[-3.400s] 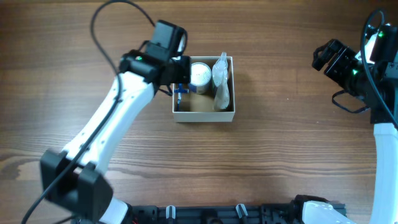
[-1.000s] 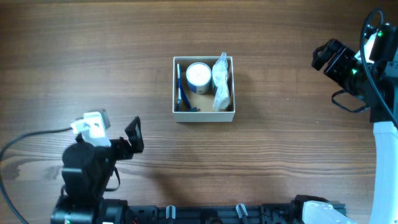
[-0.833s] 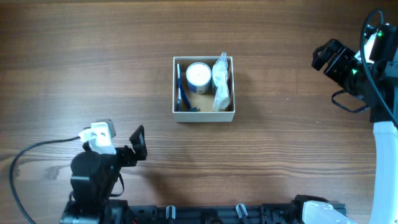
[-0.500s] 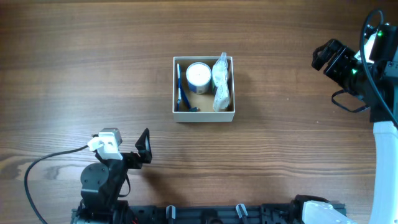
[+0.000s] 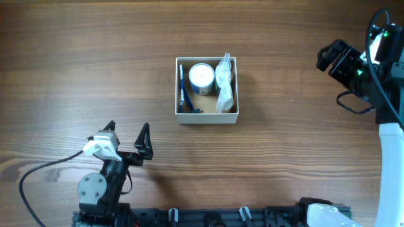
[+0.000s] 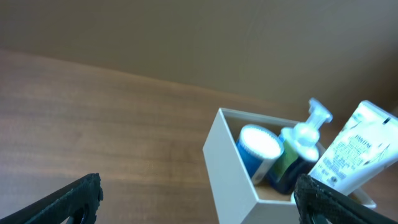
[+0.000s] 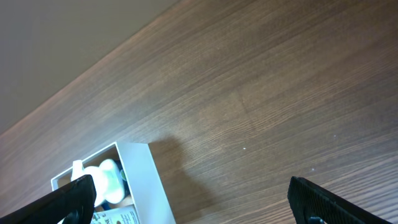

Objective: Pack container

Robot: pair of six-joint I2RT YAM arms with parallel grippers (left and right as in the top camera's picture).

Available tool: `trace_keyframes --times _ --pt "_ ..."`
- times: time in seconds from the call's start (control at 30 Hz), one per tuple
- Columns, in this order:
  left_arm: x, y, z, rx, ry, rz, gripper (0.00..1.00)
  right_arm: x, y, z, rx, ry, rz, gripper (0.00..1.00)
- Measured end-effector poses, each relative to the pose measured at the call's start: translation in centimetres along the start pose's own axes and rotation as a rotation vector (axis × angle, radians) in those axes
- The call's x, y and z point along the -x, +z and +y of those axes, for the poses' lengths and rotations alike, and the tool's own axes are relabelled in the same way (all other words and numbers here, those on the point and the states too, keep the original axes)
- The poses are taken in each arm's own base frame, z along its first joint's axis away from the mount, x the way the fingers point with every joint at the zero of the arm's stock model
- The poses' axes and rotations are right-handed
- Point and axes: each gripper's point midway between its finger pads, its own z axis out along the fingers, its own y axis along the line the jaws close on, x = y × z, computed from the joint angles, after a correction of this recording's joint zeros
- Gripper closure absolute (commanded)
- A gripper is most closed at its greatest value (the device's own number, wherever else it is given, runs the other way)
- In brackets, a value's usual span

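Note:
The container [image 5: 207, 117] is a square white-walled box with a tan floor, standing mid-table. Inside it are a blue-handled stick [image 5: 182, 88] on the left, a white-lidded jar [image 5: 202, 75] in the middle, and a pump bottle with a white tube [image 5: 224, 85] on the right. In the left wrist view the container [image 6: 231, 168] shows the jar [image 6: 258, 146], pump bottle [image 6: 300, 146] and tube [image 6: 354, 149]. My left gripper [image 5: 127, 130] stands open and empty at the front left, far from the container. My right gripper [image 5: 324, 58] is open and empty at the far right.
Bare wood-grain table [image 5: 297, 145] lies all round the container. The left arm's cable [image 5: 38, 173] loops along the front left edge. In the right wrist view the container's white wall [image 7: 152, 183] sits at the lower left, between my open right gripper [image 7: 196, 205] fingers.
My left arm has pulled back from the container to the front left edge and folded down over its base, gripper open. The right arm has not moved, but the blue-handled stick in the container now lies along its left side with its end at the bottom.

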Motion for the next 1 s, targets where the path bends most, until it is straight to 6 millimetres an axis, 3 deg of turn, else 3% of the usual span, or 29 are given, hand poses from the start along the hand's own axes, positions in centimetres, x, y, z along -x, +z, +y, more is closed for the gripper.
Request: trace_keyframes --times 1.0 --pt "-2.3 1.4 0.9 -0.005 0.002 -0.027 0.00 0.0 0.0 0.0 0.000 0.000 0.000 0.00"
